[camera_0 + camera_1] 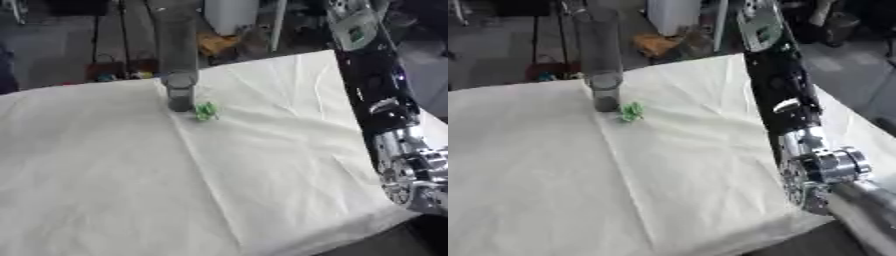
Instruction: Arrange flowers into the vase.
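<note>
worktop [131, 190] covered by creased white cloth [262, 150]. dark grey floor [61, 55] beyond, cluttered; white container [229, 15] and yellow item [216, 42] at far edge.

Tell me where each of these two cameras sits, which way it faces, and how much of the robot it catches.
Left eye view: in the robot's head, looking down across the white tablecloth at the tall vase; the right arm runs along the right edge, no hand visible.
Right eye view: same head, facing the same way; the right arm sits further into the picture.
Both share the vase, the small green thing beside its base and the cloth.
</note>
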`<state>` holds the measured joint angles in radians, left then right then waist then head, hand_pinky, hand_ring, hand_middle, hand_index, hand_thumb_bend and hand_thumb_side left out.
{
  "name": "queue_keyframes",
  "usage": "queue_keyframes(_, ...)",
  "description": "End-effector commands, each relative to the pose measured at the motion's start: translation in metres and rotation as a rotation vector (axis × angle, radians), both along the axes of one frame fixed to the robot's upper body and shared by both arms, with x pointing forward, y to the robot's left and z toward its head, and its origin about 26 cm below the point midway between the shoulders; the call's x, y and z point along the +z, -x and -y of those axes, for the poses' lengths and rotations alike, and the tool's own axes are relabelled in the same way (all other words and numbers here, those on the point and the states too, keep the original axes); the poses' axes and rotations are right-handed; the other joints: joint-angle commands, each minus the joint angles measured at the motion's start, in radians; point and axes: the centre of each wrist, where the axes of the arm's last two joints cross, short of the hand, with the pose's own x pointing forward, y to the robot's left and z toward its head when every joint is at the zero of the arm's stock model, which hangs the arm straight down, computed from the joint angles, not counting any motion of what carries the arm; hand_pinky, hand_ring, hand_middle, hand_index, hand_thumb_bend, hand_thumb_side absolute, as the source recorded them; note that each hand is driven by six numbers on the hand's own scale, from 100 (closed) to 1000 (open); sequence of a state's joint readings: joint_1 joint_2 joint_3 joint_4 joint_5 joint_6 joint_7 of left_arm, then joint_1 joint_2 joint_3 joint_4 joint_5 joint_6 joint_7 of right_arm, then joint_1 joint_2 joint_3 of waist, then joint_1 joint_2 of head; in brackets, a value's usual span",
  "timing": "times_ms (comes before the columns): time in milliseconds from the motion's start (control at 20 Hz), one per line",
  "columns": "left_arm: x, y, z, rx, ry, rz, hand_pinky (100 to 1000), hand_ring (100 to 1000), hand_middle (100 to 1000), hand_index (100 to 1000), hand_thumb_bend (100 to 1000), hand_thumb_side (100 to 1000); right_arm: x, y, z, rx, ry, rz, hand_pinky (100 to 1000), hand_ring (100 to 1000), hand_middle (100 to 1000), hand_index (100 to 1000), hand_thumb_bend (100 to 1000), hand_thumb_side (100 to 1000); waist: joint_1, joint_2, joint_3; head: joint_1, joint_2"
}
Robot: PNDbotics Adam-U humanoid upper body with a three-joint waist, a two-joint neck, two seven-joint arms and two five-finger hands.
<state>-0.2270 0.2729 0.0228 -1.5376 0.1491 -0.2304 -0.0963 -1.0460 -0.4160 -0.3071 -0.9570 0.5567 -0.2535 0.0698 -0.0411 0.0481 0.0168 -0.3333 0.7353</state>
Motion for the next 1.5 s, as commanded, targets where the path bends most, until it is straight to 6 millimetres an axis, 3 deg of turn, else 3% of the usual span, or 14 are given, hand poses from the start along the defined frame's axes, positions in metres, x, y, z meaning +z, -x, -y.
queue_keyframes(50,0.007,-0.002,0.001,-0.016,-0.006,0.020,592,659,743,811,765,804,0.029,0.000,-0.004,-0.010,-0.067,0.040,100,100,100,100,100,504,0.003,-0.017,0.009,-0.009,-0.014)
queue_keyframes(350,0.006,-0.003,0.004,-0.030,-0.004,0.017,592,659,743,811,769,806,0.058,-0.001,-0.025,0.028,-0.191,0.080,100,100,100,100,100,537,0.003,-0.024,0.041,-0.020,-0.023)
queue_keyframes(650,0.007,-0.004,0.009,-0.051,0.000,0.020,592,659,742,811,770,802,0.075,0.000,-0.048,0.079,-0.275,0.149,100,100,100,100,100,543,0.004,-0.023,0.080,-0.034,-0.036)
queue_keyframes(1200,0.015,-0.010,0.021,-0.084,0.021,0.046,592,659,741,810,773,802,0.080,0.005,-0.068,0.158,-0.456,0.261,100,100,100,100,100,572,0.025,0.003,0.174,-0.066,-0.064)
queue_keyframes(1500,0.017,-0.012,0.026,-0.101,0.027,0.052,592,659,741,810,771,806,0.079,0.006,-0.073,0.179,-0.474,0.268,100,100,100,100,100,584,0.029,0.012,0.218,-0.078,-0.074)
